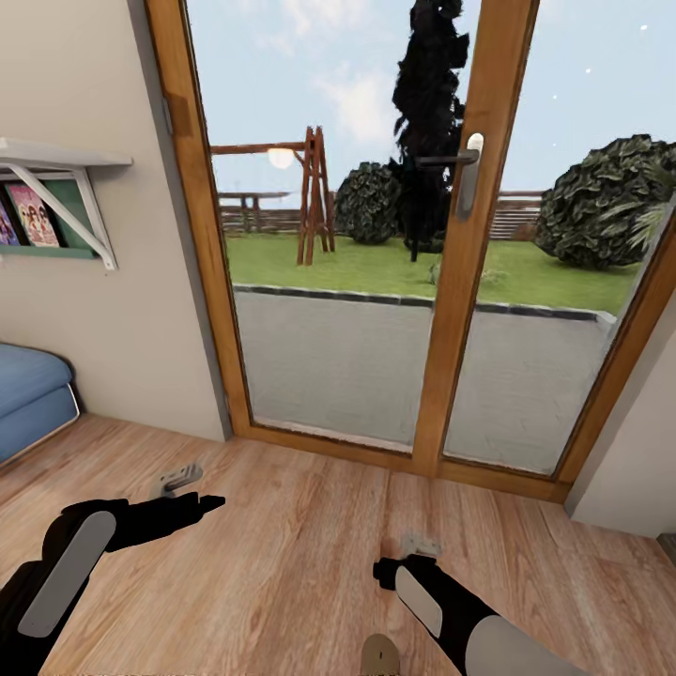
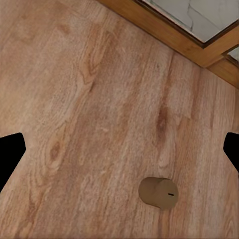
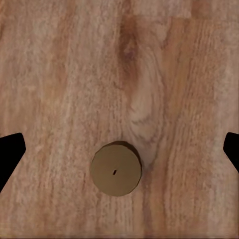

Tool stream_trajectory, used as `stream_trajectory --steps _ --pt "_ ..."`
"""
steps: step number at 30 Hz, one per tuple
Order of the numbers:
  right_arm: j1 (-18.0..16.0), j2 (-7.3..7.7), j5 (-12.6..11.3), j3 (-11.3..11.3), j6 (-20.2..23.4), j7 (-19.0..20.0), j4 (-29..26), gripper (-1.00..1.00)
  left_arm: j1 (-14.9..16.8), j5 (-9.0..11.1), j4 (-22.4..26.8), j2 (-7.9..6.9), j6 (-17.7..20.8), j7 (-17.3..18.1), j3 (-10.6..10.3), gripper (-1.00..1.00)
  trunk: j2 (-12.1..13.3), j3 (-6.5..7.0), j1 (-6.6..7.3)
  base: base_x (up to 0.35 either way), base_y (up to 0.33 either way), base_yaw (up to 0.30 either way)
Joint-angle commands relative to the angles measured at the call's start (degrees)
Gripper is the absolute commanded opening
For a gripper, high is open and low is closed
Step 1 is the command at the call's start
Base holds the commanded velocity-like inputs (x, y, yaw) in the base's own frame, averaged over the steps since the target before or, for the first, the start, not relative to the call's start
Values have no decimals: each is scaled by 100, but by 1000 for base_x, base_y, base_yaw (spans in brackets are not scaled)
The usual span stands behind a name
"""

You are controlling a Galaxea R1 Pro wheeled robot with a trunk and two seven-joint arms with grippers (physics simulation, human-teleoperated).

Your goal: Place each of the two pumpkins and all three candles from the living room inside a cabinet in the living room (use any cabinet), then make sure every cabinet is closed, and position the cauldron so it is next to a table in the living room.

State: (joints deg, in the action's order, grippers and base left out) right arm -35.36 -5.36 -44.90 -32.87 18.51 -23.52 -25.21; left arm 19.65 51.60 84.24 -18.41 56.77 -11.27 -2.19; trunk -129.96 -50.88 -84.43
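- Head view: the robot faces a glazed patio door point(image 1: 394, 282) with a warm wooden frame and a metal lever handle point(image 1: 465, 169); through the glass lie a grey terrace, a lawn, a wooden swing frame point(image 1: 314, 197), dark bushes and a tall dark tree.
- To the left, a white bracket shelf point(image 1: 56, 160) on the beige wall carries books over a green panel, and the corner of a blue sofa point(image 1: 33, 394) sits below it.
- The wooden floor point(image 1: 282, 545) runs across the lower half. The left gripper point(image 1: 178, 481) reaches forward over it, black fingers seemingly spread, though they are small here.
- The right gripper point(image 1: 420, 545) points down at the floor; from this angle its fingers are too foreshortened to judge.
- A candle point(image 1: 380, 652), a brownish stub, stands on the boards at the bottom edge, just inside the right forearm.
- Left wrist view: the candle point(image 2: 159, 192) appears as a short tan cylinder upright on the floor point(image 2: 99, 99), a dark wick mark on its top. The black fingertips point(image 2: 10, 154) sit at opposite edges, wide apart, holding nothing. The door's wooden threshold point(image 2: 169, 35) crosses one corner.
- Right wrist view: the candle point(image 3: 116, 170) is seen straight from above, a round tan disc with a tiny wick slit, resting on the floor point(image 3: 119, 59). The black fingertips point(image 3: 10, 154) stand at either margin, fully parted, with the candle between their lines and untouched.
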Motion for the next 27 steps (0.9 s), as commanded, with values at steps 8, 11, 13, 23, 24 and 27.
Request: stream_trajectory --steps 8,11,13,23,24,27 --pt "-6 -34 -40 -44 -161 -13 2 100 4 61 5 1 13 -59 -17 100 -325 -150 -175 0 0 0" --pt "-6 -14 -49 -41 -221 -13 6 100 -2 61 5 2 12 -59 -20 100 -445 -204 -241 0 0 0" --pt "-6 -6 -52 -37 -234 -12 10 100 -4 61 5 7 10 -59 -34 100 -526 -240 -285 0 0 0" --pt "-6 0 -54 -35 -180 -12 48 100 -5 61 5 24 10 -59 -60 100 -927 -419 -505 0 0 0" --pt "-6 0 -54 -35 -177 -12 102 100 -5 61 5 17 10 -59 -59 100 -967 -437 -527 0 0 0" --pt "-6 3 -47 -35 -173 -12 455 100 -5 61 5 8 10 -59 -49 100 -1087 -491 -593 0 0 0"
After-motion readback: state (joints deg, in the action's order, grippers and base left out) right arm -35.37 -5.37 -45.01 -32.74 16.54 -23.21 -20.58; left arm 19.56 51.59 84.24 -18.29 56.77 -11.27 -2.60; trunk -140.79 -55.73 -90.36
